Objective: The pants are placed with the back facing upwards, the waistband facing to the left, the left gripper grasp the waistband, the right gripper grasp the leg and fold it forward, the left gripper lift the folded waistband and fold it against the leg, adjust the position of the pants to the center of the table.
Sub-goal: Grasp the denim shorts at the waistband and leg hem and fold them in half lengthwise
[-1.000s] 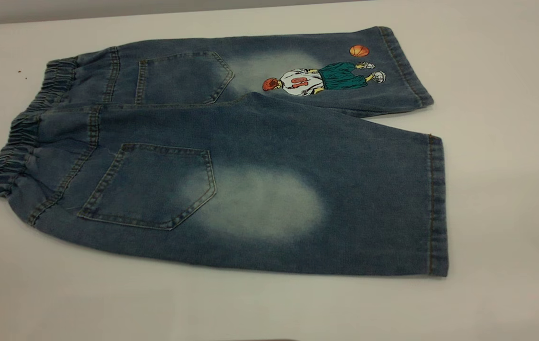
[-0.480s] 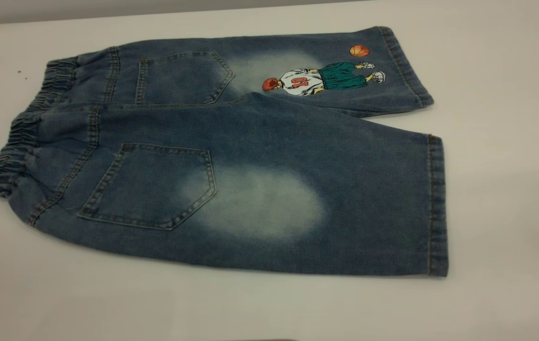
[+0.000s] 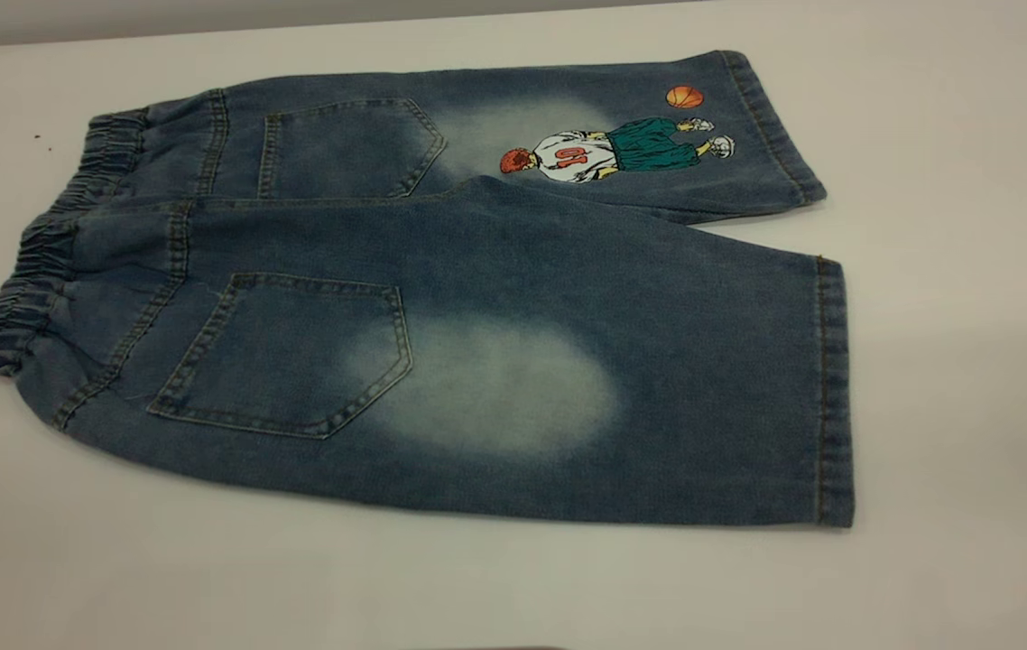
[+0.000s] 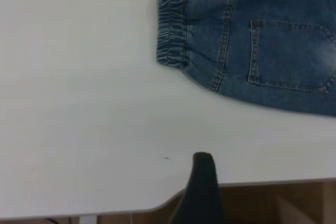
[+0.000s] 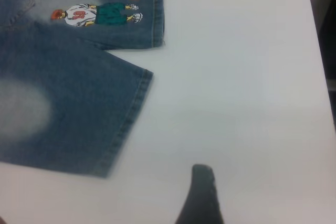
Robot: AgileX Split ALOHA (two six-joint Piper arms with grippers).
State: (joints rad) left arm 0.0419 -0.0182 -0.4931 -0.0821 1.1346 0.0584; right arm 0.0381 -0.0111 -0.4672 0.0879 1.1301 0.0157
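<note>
- The pants point(image 3: 441, 298) lie flat, back up, on the table point(image 3: 956, 388), long axis left to right.
- Waistband point(image 3: 35, 271) at left, nearer the left gripper point(image 4: 202, 174); plain leg point(image 3: 658, 397) near-right, nearer the right gripper point(image 5: 202, 182).
- Both grippers hang apart from the denim; finger spread cannot be told.

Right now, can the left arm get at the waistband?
Probably yes. The left pincer hangs over the bare table near its edge, apart from the waistband, with nothing lying between them.

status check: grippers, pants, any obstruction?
Left gripper off the waistband, right gripper off the leg; neither touching. Pants flat, unfolded, on the table. No obstruction seen.
</note>
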